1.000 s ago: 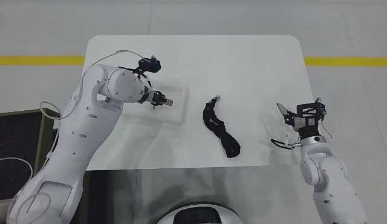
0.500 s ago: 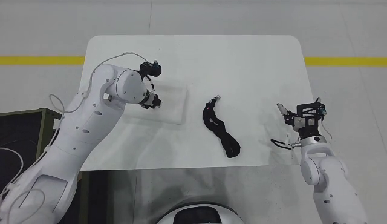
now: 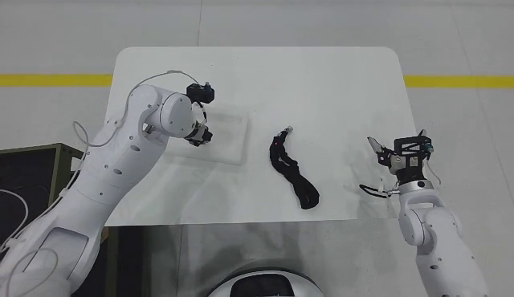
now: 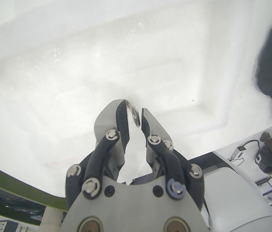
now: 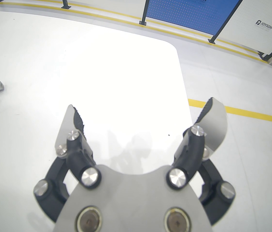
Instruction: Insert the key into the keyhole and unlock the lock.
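Foam, white, forms the tray (image 3: 231, 146) at the table's (image 3: 337, 88) left, with the left gripper (image 3: 204, 136) over it; its wrist view makes out a small metal key (image 4: 134, 115) between the fingertips, not yet gripped. Mid-table lies the black lock (image 3: 294, 173), well apart. At the right edge the right gripper (image 3: 371, 167) stands spread, holding nothing.

We are counting one white table (image 3: 337, 80) and, lying on it, one white foam tray (image 3: 229, 140). We are seeing one black cable lock (image 3: 293, 172), resting on the table near the tray. We are finding one small metal key (image 4: 134, 117), over the tray. We are counting two grippers: the left gripper (image 4: 134, 109) above the tray, and the right gripper (image 3: 370, 166) well apart from the tray, beyond the lock.
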